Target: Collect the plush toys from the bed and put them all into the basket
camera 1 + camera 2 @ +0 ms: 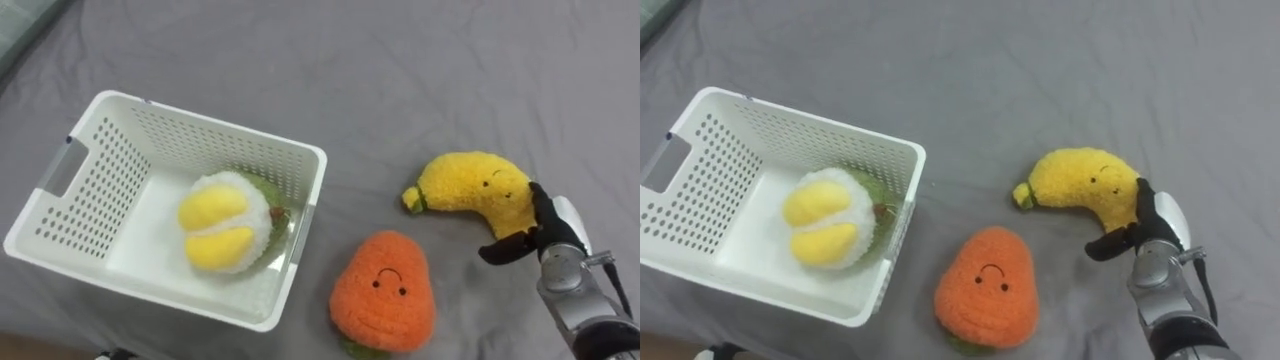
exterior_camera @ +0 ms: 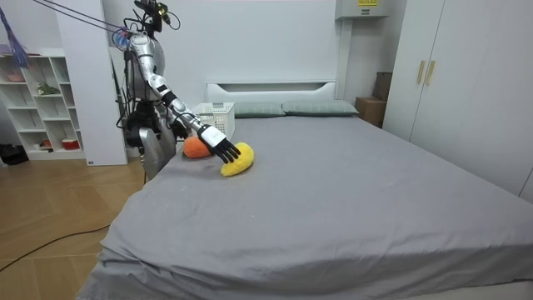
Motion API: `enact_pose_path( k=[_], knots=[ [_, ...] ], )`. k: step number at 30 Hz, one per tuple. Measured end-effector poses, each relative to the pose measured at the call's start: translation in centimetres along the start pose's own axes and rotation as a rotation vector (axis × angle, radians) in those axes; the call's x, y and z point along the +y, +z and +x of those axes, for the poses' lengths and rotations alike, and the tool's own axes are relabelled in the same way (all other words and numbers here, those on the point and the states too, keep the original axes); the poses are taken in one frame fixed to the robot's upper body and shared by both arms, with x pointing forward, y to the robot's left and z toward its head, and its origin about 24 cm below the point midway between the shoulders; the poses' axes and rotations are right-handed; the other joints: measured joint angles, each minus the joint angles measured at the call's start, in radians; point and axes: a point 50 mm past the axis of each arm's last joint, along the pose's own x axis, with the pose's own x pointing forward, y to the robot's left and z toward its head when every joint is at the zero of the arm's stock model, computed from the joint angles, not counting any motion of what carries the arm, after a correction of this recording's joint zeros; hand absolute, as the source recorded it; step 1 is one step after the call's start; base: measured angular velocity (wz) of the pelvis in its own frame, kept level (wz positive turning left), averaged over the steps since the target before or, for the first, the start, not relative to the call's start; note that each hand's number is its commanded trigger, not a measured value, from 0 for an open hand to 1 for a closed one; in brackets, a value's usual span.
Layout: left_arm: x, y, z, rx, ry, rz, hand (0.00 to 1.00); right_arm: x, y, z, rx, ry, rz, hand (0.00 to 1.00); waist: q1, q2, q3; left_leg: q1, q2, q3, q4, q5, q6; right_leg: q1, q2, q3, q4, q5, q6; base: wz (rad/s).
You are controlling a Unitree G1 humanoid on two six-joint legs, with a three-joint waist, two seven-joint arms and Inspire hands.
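Note:
A yellow banana plush (image 1: 470,185) lies on the grey bed (image 1: 420,70) at the right. My right hand (image 1: 553,224) rests against its right end with straight fingers, its dark thumb (image 1: 505,250) reaching under the tip. An orange plush (image 1: 385,290) with a smiling face lies nearer me, left of that hand. The white perforated basket (image 1: 230,130) stands on the bed at the left and holds a white and yellow round plush (image 1: 225,222) at its right end. In the room view I stand at the bed's side, my right arm stretched out to the banana plush (image 2: 237,161).
Two pillows (image 2: 321,108) lie by the headboard at the far end of the bed. A white shelf unit (image 2: 33,100) stands at the room view's left and a wardrobe (image 2: 466,75) at its right. Bare grey sheet spreads beyond the toys.

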Motion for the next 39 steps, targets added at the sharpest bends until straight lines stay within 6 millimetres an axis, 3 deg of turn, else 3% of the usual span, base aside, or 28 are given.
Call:
enact_pose_path(
  k=[4, 6, 7, 8, 9, 10, 11, 13, 14, 24, 30, 34, 39],
  knots=[
    [0.0, 0.1, 0.0, -0.015, -0.004, 0.016, 0.00, -0.2, 0.1, 0.2, 0.014, -0.017, 0.005, 0.00, 0.001, 0.000, 0.0014, -0.003, -0.003, -0.007, -0.002, 0.002, 0.002, -0.002, -0.002, -0.005, 0.000, 0.001, 0.001, 0.04],
    [0.2, 0.1, 0.1, -0.020, 0.001, 0.019, 0.00, -0.3, 0.0, 0.3, 0.026, -0.023, 0.008, 0.06, 0.000, 0.000, 0.0014, -0.006, -0.004, -0.014, -0.002, 0.003, 0.002, -0.002, -0.002, -0.013, 0.000, 0.001, 0.001, 0.11],
    [0.4, 0.1, 0.2, -0.023, 0.005, 0.021, 0.00, -0.4, -0.1, 0.3, 0.033, -0.029, 0.010, 0.26, 0.001, 0.001, 0.0012, -0.008, -0.004, -0.018, -0.001, 0.003, 0.002, -0.002, -0.003, -0.019, -0.001, 0.001, 0.001, 0.12],
    [0.4, 0.1, 0.2, -0.023, 0.007, 0.023, 0.00, -0.4, -0.1, 0.3, 0.035, -0.032, 0.010, 0.34, 0.002, 0.002, 0.0012, -0.008, -0.004, -0.019, -0.001, 0.003, 0.002, -0.002, -0.003, -0.021, -0.001, 0.001, 0.001, 0.07],
    [0.6, 0.0, 0.2, -0.024, 0.010, 0.026, 0.00, -0.5, -0.2, 0.4, 0.040, -0.042, 0.010, 0.51, 0.005, 0.004, 0.0011, -0.009, -0.004, -0.020, -0.001, 0.003, 0.002, -0.003, -0.003, -0.024, -0.001, 0.001, 0.001, 0.04],
    [0.6, 0.0, 0.2, -0.025, 0.011, 0.027, 0.00, -0.7, -0.1, 0.5, 0.039, -0.065, 0.011, 0.60, 0.006, 0.008, 0.0009, -0.010, -0.004, -0.020, 0.000, 0.004, 0.002, -0.003, -0.003, -0.026, -0.002, 0.001, 0.001, 0.00],
    [0.6, 0.1, 0.2, -0.025, 0.011, 0.027, 0.00, -0.9, -0.1, 0.5, 0.036, -0.078, 0.012, 0.63, 0.007, 0.011, 0.0003, -0.010, -0.004, -0.021, 0.000, 0.004, 0.002, -0.003, -0.004, -0.026, -0.002, 0.001, 0.001, 0.00],
    [0.6, 0.1, 0.2, -0.025, 0.011, 0.027, 0.00, -1.7, -0.4, 0.5, 0.041, -0.129, 0.020, 0.82, 0.006, 0.023, -0.0018, -0.010, -0.005, -0.021, 0.004, 0.004, 0.002, 0.000, -0.009, -0.036, -0.001, 0.001, 0.002, 0.04],
    [0.6, 0.0, 0.2, -0.025, 0.011, 0.027, 0.00, -1.9, -0.6, 0.5, 0.048, -0.140, 0.024, 0.99, 0.006, 0.025, -0.0032, -0.010, -0.005, -0.021, 0.004, 0.004, 0.002, 0.000, -0.012, -0.039, -0.001, 0.001, 0.002, 0.03],
    [0.5, -0.1, 0.2, -0.020, -0.008, 0.029, 0.00, -2.8, -1.9, 0.4, 0.119, -0.186, 0.095, 1.00, 0.005, 0.040, -0.0071, -0.007, -0.006, -0.024, 0.008, 0.010, 0.002, 0.007, -0.015, -0.049, 0.001, 0.001, 0.000, 0.01],
    [0.4, -0.2, 0.1, -0.019, -0.021, 0.029, 0.00, -3.1, -1.9, 0.6, 0.153, -0.212, 0.164, 1.00, 0.015, 0.058, -0.0155, -0.019, -0.007, -0.026, 0.001, 0.023, 0.001, -0.008, -0.013, -0.051, 0.006, 0.007, -0.006, 0.01],
    [-0.2, 0.2, 0.0, -0.042, -0.045, 0.054, 0.00, -4.4, -1.2, 0.9, 0.136, -0.267, 0.173, 1.00, 0.024, 0.078, -0.0137, -0.041, -0.009, -0.031, -0.007, 0.037, 0.000, -0.037, -0.021, -0.056, 0.021, 0.008, -0.009, 0.05],
    [-0.6, 0.3, -0.2, -0.053, -0.065, 0.078, 0.00, -6.3, -0.3, 1.4, 0.118, -0.335, 0.151, 1.00, 0.029, 0.085, -0.0111, -0.085, -0.012, -0.043, -0.007, 0.050, 0.000, -0.084, -0.027, -0.058, 0.040, 0.005, -0.013, 0.07]
  ],
)
